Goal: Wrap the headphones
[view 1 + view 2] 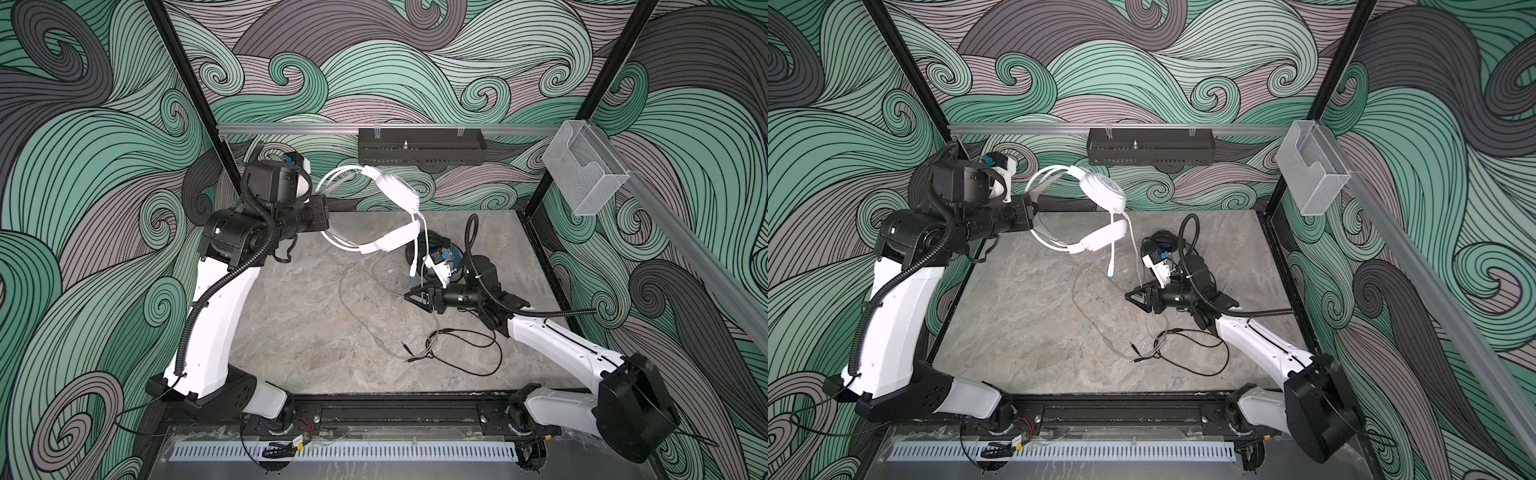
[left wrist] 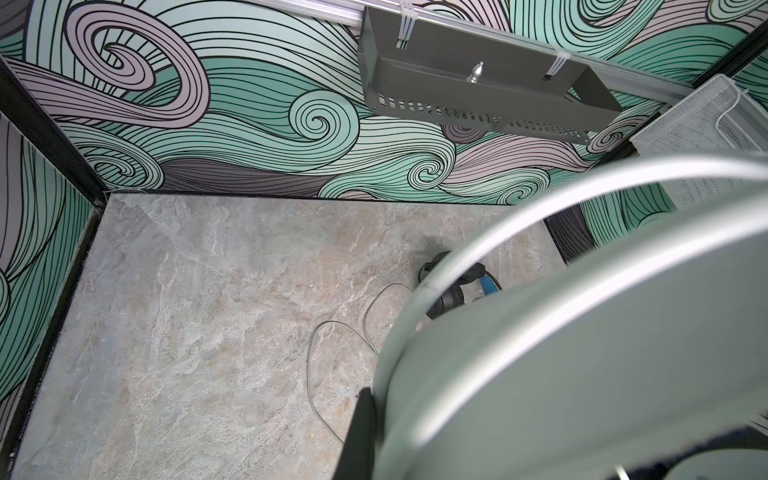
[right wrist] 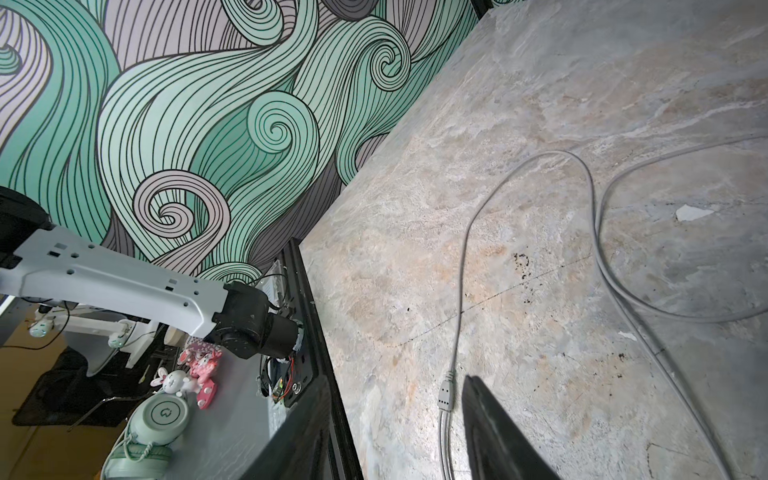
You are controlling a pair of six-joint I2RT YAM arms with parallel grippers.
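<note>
My left gripper [image 1: 326, 216] [image 1: 1036, 212] is shut on the headband of the white headphones [image 1: 399, 189] [image 1: 1102, 189], holding them in the air over the table's back left. The headband [image 2: 582, 332] fills the left wrist view beside one of my fingers [image 2: 361, 428]. Their pale cord [image 1: 353, 291] [image 1: 1084, 291] [image 3: 461, 270] hangs down and loops over the table. My right gripper [image 1: 411, 296] [image 1: 1133, 297] [image 3: 399, 386] is over the table, half open, with the cord's splitter [image 3: 444, 392] lying below its fingers. The black headphones [image 1: 432, 245] [image 1: 1160, 239] [image 2: 453, 291] lie behind it, partly hidden.
The black cord [image 1: 478, 345] [image 1: 1204, 349] tangles with the pale cord's end at front right of the stone table [image 1: 291, 340]. A black tray [image 1: 419, 151] hangs on the back rail. A wire-mesh bin [image 1: 586, 174] hangs on the right rail.
</note>
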